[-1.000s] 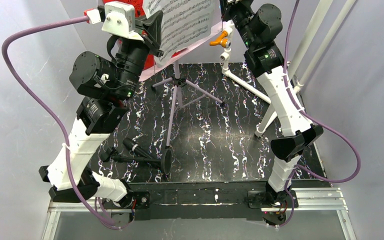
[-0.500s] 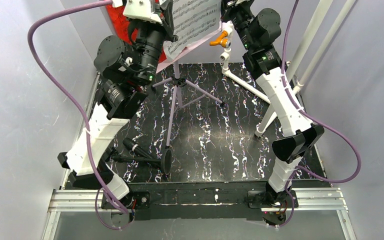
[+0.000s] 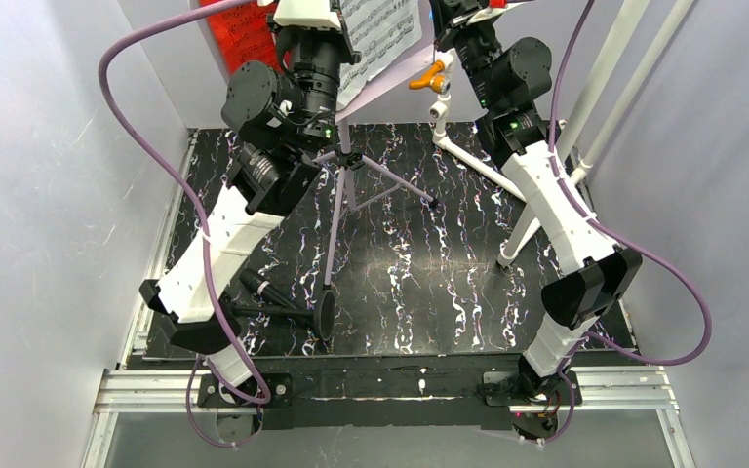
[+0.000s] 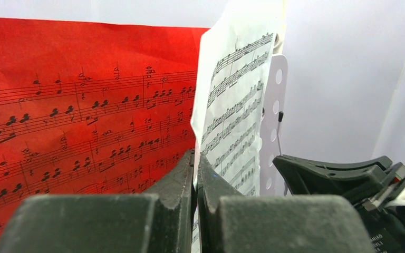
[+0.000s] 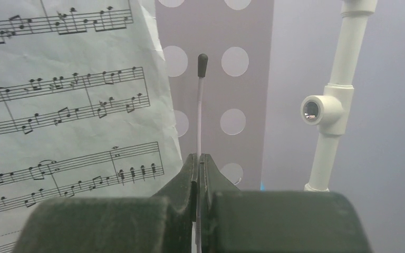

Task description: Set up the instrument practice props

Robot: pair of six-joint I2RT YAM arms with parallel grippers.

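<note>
Nearest the bases, at the front left of the counter [image 3: 429, 273], lying on its side: the microphone [image 3: 265, 291], not yet stood up and partly hidden beneath the left arm. Farther in, planted upright on tripod legs: the music stand [image 3: 335, 219], raising its perforated panel to wrist height. Up there, clenched in the left claw [image 4: 196, 176]: the near edge of the white page [image 4: 232, 121], probably for turning it over to the right. Pinched shut in the right claw [image 5: 198, 176]: the stand's thin wire clip [image 5: 200, 105], apparently kept off the paper to give the page room. Beyond the white page, a red page [image 4: 84, 116]; cannot tell whether on the stand. Crowding the right arm at the back: a white pipe frame [image 5: 329, 110] with an orange tap [image 3: 432, 76].
</note>
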